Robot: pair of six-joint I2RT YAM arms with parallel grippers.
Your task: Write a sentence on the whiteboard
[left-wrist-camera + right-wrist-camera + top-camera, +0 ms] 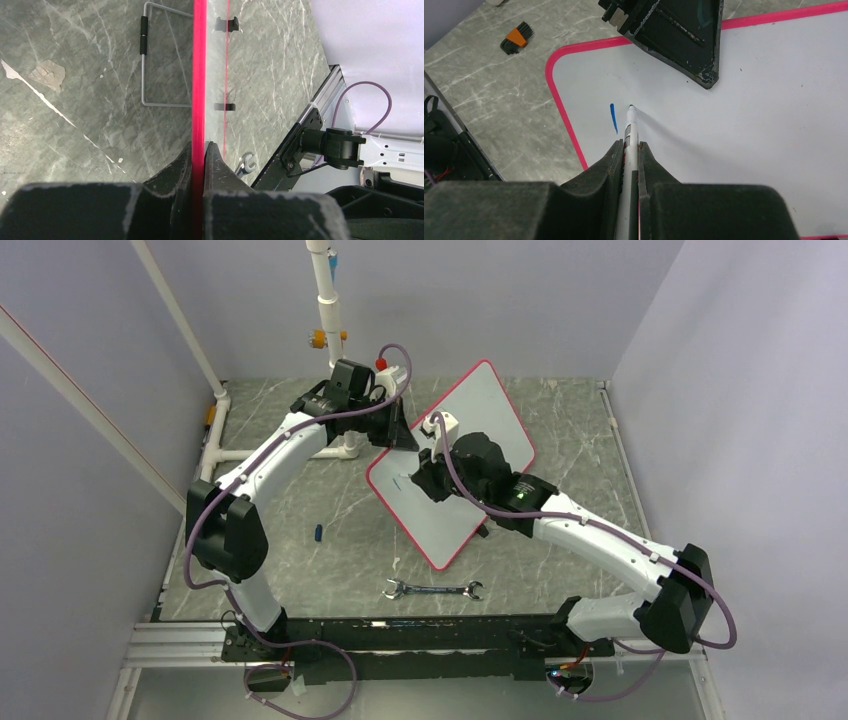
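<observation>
The whiteboard [470, 430], white with a red-pink rim, lies slanted in the middle of the table. My left gripper [392, 432] is shut on its upper left edge; in the left wrist view the pink rim [199, 75] runs straight up from between my left gripper [200, 146]. My right gripper [628, 145] is shut on a white marker [630, 125], whose tip rests on the whiteboard [749, 125]. Of the sentence, only one short blue stroke [613, 117] shows, just left of the tip. From above the stroke [397, 481] is faint, near my right gripper [425, 478].
A silver wrench [432, 590] lies near the front edge below the board. An orange and black tool [517, 38] lies beyond the board's corner. A wire stand [150, 60] lies under the board.
</observation>
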